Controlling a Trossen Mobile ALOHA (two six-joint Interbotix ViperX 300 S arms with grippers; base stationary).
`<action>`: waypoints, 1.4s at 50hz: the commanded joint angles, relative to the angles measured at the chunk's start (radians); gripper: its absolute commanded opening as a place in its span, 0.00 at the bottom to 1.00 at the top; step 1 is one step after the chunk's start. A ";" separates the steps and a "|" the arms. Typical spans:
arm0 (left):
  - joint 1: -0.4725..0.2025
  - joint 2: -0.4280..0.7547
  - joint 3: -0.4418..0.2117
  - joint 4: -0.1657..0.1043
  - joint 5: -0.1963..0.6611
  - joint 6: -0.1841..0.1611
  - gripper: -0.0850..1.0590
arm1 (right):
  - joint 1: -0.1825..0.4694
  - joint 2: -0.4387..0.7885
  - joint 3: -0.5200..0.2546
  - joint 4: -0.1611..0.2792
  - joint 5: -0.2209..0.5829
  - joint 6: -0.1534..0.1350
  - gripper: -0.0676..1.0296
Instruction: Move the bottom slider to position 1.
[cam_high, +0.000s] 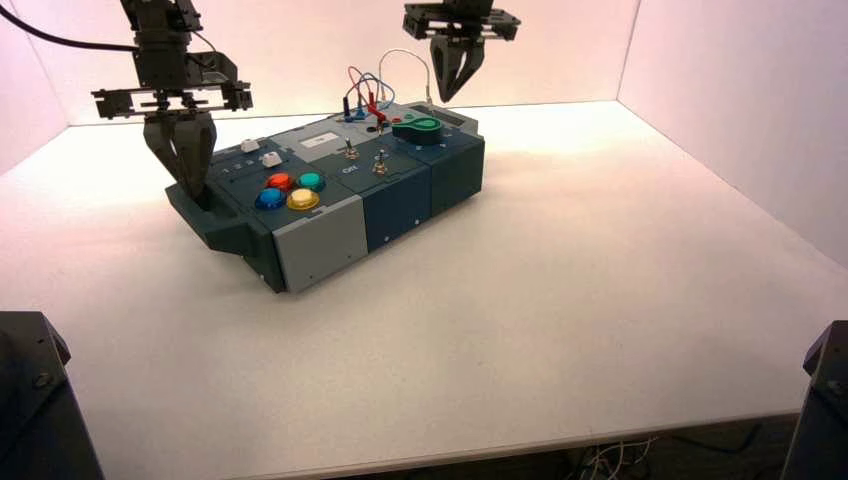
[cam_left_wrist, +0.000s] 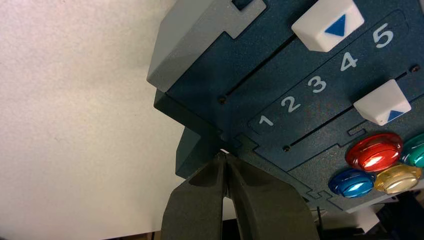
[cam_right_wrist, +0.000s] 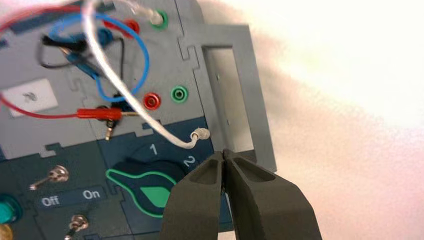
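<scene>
At centre left in the high view, the left gripper (cam_high: 205, 195), tips pressed together, has its tips down inside the opening of the box's dark, angular handle (cam_high: 233, 234); the right gripper (cam_high: 447, 98), also closed, is moving at upper centre.

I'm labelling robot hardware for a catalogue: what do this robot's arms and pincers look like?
Both arms are black and jointed, with slotted crossbars; a black cable reaches the left one. Each ends in a dark, tapering two-fingered pincer, left and right.
</scene>
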 joint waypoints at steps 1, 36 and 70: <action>-0.017 0.012 -0.055 -0.015 -0.035 0.005 0.05 | -0.002 -0.011 -0.020 0.002 0.009 -0.003 0.04; -0.014 0.015 -0.078 -0.015 -0.020 0.012 0.05 | -0.029 0.012 -0.046 -0.041 0.032 -0.017 0.04; 0.000 0.011 -0.110 -0.017 -0.023 0.011 0.05 | -0.034 0.041 -0.060 -0.046 0.149 -0.043 0.04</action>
